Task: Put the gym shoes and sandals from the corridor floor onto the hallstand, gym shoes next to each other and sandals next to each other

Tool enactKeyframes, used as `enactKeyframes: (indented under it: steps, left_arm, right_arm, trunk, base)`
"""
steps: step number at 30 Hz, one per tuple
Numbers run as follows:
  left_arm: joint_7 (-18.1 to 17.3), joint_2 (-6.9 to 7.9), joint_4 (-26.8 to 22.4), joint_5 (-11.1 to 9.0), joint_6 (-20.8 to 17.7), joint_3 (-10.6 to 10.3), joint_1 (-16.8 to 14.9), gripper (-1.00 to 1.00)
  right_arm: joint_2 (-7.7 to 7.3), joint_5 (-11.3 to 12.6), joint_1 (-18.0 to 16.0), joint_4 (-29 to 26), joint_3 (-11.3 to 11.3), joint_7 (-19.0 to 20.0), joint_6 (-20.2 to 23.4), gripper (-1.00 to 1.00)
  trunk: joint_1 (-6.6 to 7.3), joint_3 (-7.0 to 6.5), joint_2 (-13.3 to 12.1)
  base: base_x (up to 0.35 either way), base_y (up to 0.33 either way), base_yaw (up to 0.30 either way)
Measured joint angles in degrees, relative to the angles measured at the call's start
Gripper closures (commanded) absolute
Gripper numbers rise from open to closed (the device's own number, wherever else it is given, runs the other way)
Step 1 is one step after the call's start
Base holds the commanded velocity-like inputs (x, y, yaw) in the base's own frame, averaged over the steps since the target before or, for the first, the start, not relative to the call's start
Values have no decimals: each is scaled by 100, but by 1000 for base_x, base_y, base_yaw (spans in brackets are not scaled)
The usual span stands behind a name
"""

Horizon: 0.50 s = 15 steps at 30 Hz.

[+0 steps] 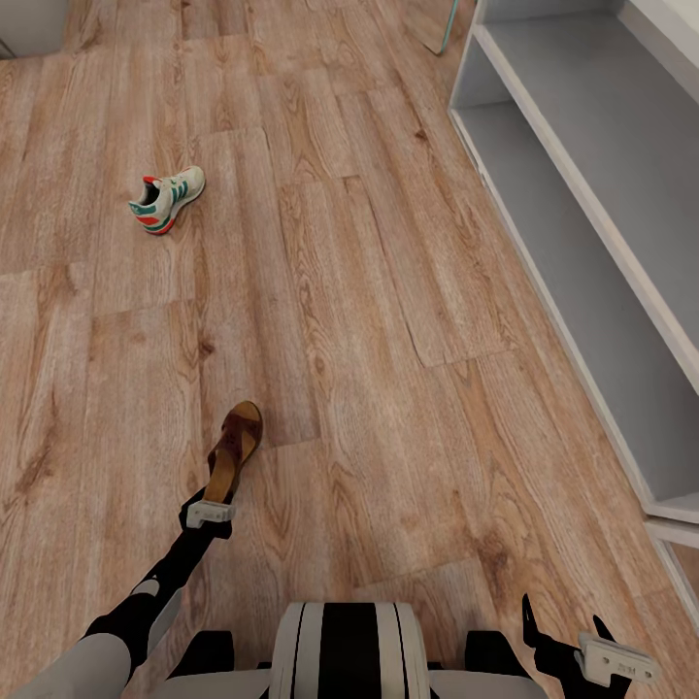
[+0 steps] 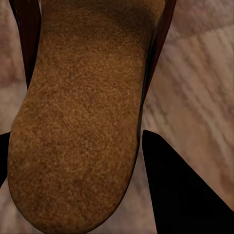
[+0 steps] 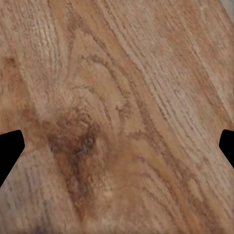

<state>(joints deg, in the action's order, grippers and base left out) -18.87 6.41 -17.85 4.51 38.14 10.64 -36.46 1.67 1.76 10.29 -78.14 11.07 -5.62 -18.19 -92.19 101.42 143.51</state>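
One dark brown sandal (image 1: 236,445) with a tan footbed lies on the corridor floor (image 1: 388,320) just ahead of my base. My left gripper (image 1: 216,493) is shut on its heel end. In the left wrist view the sandal (image 2: 83,112) sits between the black fingers (image 2: 180,195), which press its sides. I cannot tell whether it is lifted. One white gym shoe (image 1: 167,199) with green stripes and red-orange accents rests far ahead to the left. My right gripper (image 1: 565,621) hangs open and empty over bare planks (image 3: 117,97). The white-grey hallstand (image 1: 602,126) runs along the right.
The hallstand's shelf edges (image 1: 573,252) slant along the whole right side. A slim teal frame (image 1: 449,29) leans near its far end. My trunk (image 1: 348,646) sits at the bottom centre. Wood floor stretches between the sandal, the gym shoe and the hallstand.
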Motion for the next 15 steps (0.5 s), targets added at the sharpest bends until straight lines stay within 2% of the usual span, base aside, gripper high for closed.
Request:
enactKeyframes:
  steps: [15]
  left_arm:
    - [4, 1, -17, -27, 13, -1, -2, 100]
  right_arm:
    - [0, 0, 10, -45, 0, 0, 0, -100]
  trunk:
    - [0, -22, 0]
  base:
    - [0, 0, 0]
